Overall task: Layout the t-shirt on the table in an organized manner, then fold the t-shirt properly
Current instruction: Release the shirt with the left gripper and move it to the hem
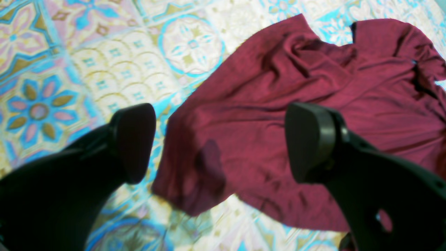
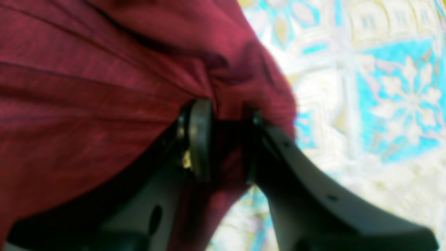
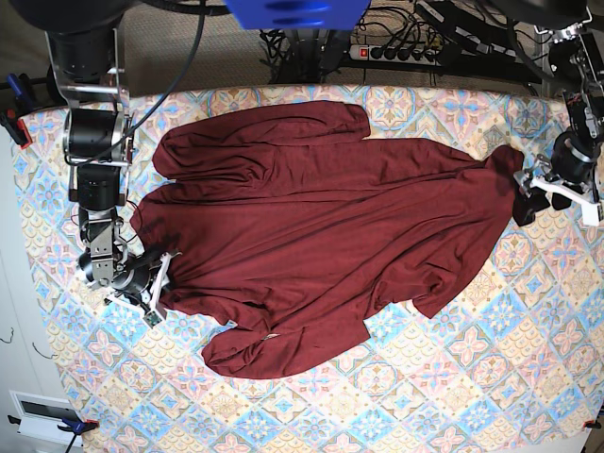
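Only the base view gives us the whole t-shirt (image 3: 321, 236): it lies spread across the middle of the table (image 3: 453, 396), wrinkled, one sleeve folded along its far edge and another bunched at its near edge.

The left wrist view shows this up close: the left gripper (image 1: 223, 143) has its jaws released and spread wide, nothing between them, hovering over a loose corner of the t-shirt (image 1: 313, 104), with the patterned table (image 1: 104, 59) showing beside it. In the base view that left gripper (image 3: 525, 200) sits right at the t-shirt's pointed end, and its jaws show there too, open and empty.

The right wrist view, blurred, shows the right gripper (image 2: 226, 139) part open over a fold of the t-shirt (image 2: 87, 87), its two fingers apart with the cloth beneath them; the table (image 2: 383, 87) lies just past the cloth edge. In the base view the right gripper (image 3: 160, 283) is at the t-shirt's opposite end from the left gripper, touching the fabric edge, and we see the jaws less clearly from there.

We find no readable writing, brand or label in any view.
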Action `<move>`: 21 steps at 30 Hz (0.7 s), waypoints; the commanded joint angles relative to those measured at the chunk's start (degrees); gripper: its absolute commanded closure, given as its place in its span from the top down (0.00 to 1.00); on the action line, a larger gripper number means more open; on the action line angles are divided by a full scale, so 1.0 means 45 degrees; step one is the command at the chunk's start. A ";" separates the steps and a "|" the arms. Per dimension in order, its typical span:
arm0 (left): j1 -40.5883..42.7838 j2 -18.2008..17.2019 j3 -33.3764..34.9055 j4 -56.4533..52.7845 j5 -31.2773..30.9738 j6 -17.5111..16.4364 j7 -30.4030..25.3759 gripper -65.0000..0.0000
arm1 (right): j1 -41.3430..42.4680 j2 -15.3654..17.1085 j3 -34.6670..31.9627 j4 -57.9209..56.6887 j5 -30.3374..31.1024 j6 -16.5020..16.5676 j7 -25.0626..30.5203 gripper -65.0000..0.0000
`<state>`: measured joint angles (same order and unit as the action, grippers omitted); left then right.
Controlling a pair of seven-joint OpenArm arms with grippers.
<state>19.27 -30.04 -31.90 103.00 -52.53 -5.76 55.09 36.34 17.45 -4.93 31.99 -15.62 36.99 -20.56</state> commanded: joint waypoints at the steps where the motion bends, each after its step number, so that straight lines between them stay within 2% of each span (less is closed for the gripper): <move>1: -0.0365 -0.0113 0.0144 -0.0198 -0.0116 -0.0039 -0.0316 0.89 | 0.0413 0.0195 0.0089 0.0188 -0.0036 -0.0318 0.0046 0.22; 9: -0.3100 -0.0074 0.1785 -0.2679 -0.0096 -0.0039 -0.0316 0.89 | -0.0075 0.0410 0.0128 0.0501 -0.0036 -0.0338 -0.0384 0.21; 16: -0.5952 0.0024 0.3680 -0.4887 0.0880 -0.0039 -0.0413 0.89 | -0.2419 0.0410 0.0148 0.4447 0.0003 -0.0338 -0.0443 0.21; 21: -0.8003 0.0903 0.4774 -0.6664 0.1955 -0.0039 -0.0472 0.89 | -0.4021 0.0410 0.1086 0.7065 0.0022 -0.0338 -0.0443 0.21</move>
<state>-14.83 -24.93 -11.18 73.95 -44.66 -5.91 54.13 16.56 17.93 -0.84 62.52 -15.66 36.32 -23.38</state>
